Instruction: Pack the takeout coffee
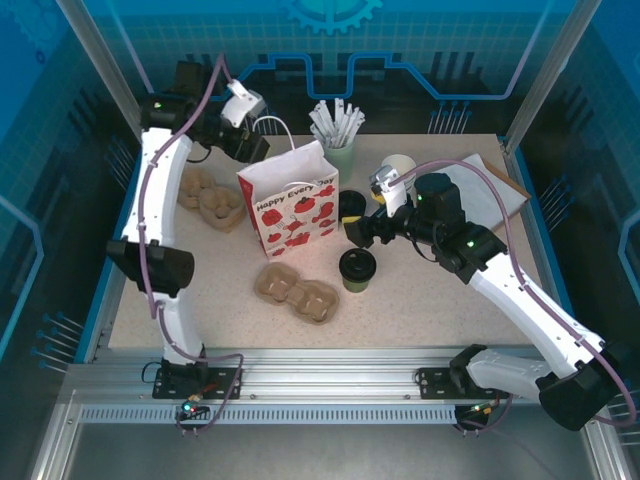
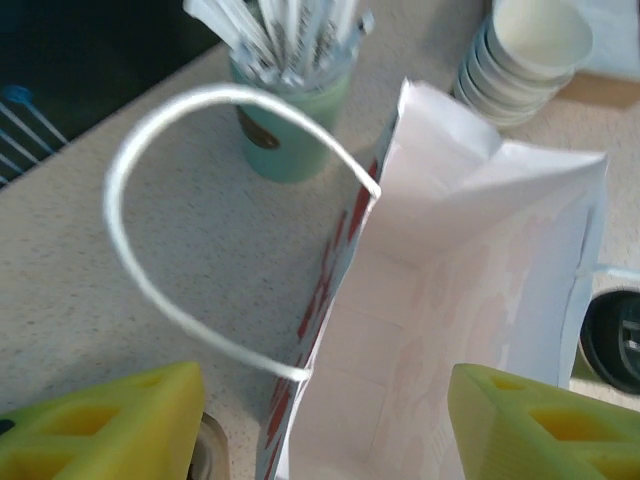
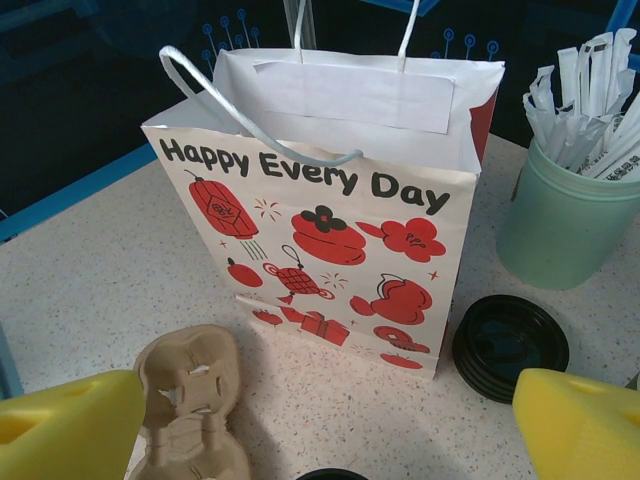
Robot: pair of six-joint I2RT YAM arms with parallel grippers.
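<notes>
My left gripper [image 2: 322, 432] hangs over the mouth of the paper bag [image 1: 290, 205], its yellow fingers spread wide with nothing between them. One white cord handle [image 2: 150, 270] loops out loose over the table [image 1: 440, 300] on the bag's left side. Through the left wrist camera I look down into the bag and see white paper walls and creases. I cannot make out its bottom. My right gripper [image 3: 320, 440] is high on the bag's right side, facing its printed front. Its jaws are also wide apart, and it holds nothing.

The takeout coffee [image 1: 357, 268] stands upright on the table with its black lid on, outside the bag. It is near the bag's front right corner and just on the near side of the right gripper.

Behind the bag, a mint-green tumbler [image 1: 339, 152] holds a bunch of wrapped stirrers [image 1: 335, 120]. To the tumbler's right is the stack of lidless cups [image 1: 397, 170], nested with the white inside of the top one showing. The stack of black lids [image 1: 352, 207] lies just beside the bag's right edge. One pulp cup carrier [image 1: 298, 292] lies in front of the bag, and a second carrier [image 1: 212, 198] lies to its left. The wells I can see in both hold nothing.
</notes>
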